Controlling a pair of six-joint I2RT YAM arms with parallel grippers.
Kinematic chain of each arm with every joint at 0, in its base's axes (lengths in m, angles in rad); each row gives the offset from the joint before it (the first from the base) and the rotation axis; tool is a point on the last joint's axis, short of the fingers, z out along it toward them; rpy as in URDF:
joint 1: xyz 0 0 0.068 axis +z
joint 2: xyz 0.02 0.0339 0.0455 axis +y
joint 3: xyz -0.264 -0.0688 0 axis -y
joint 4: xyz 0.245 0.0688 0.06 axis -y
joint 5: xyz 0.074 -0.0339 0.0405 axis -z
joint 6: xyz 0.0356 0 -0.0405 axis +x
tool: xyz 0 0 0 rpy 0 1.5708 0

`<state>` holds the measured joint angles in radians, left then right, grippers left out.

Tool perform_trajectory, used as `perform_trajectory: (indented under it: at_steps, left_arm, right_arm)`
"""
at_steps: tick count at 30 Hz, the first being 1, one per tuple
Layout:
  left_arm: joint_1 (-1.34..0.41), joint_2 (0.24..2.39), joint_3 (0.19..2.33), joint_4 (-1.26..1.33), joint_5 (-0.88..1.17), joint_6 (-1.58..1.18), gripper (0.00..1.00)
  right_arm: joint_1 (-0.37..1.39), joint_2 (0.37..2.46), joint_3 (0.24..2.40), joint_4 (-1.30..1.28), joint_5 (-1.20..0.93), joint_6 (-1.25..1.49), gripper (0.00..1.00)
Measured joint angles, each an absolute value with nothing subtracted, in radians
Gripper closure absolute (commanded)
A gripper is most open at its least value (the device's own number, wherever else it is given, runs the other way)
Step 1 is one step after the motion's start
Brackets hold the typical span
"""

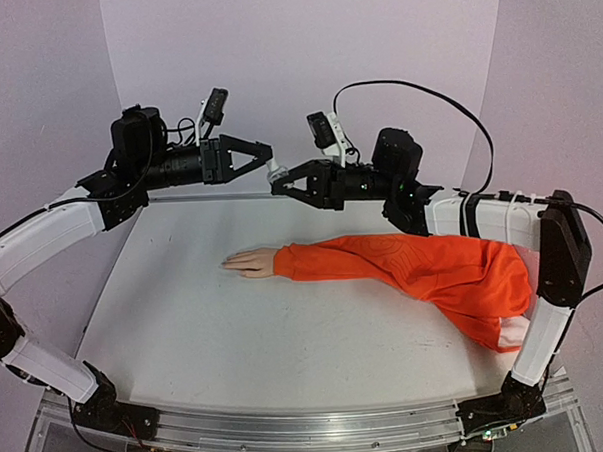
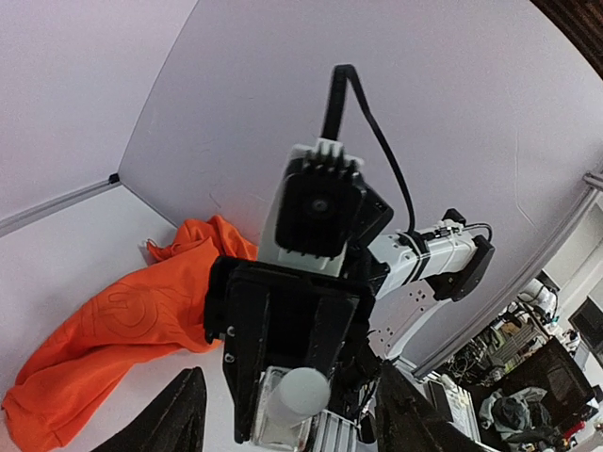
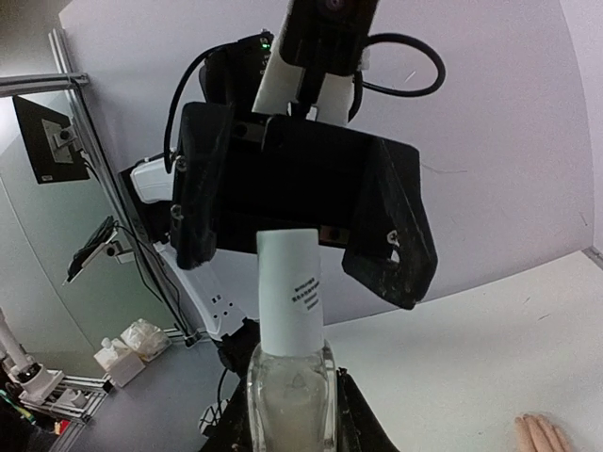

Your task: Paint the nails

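Clear polish bottle (image 3: 290, 400) pinched in the right end effector (image 1: 278, 185) faces the spread left end effector (image 1: 267, 153) at its white cap (image 3: 289, 292), while the mannequin hand (image 1: 249, 260) lies on the worktop (image 1: 236, 334).

In the top view, looks down from high behind the near edge of the counter (image 1: 186, 331) toward the far edge. In the wrist views, looks along the far edge from close in, left one rightward, right one leftward. Shares the clear bottle (image 3: 288, 377) across all three.
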<state>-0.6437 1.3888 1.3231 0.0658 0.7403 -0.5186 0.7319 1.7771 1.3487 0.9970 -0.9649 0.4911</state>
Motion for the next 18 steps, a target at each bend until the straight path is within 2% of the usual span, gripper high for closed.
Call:
perform_trajectory:
  at_steps: [7, 14, 18]
  left_arm:
    - [-0.657, 1.391, 1.322, 0.107, 0.771, -0.525, 0.59]
    - [-0.661, 1.398, 1.321, 0.114, 0.757, -0.521, 0.69]
    - [-0.663, 1.398, 1.320, 0.113, 0.738, -0.513, 0.80]
  right_arm:
    - [0.731, 1.808, 1.349, 1.049, -0.989, 0.575, 1.00]
    - [0.731, 1.817, 1.349, 1.087, -0.987, 0.603, 1.00]
    - [0.731, 1.817, 1.351, 1.096, -0.987, 0.609, 1.00]
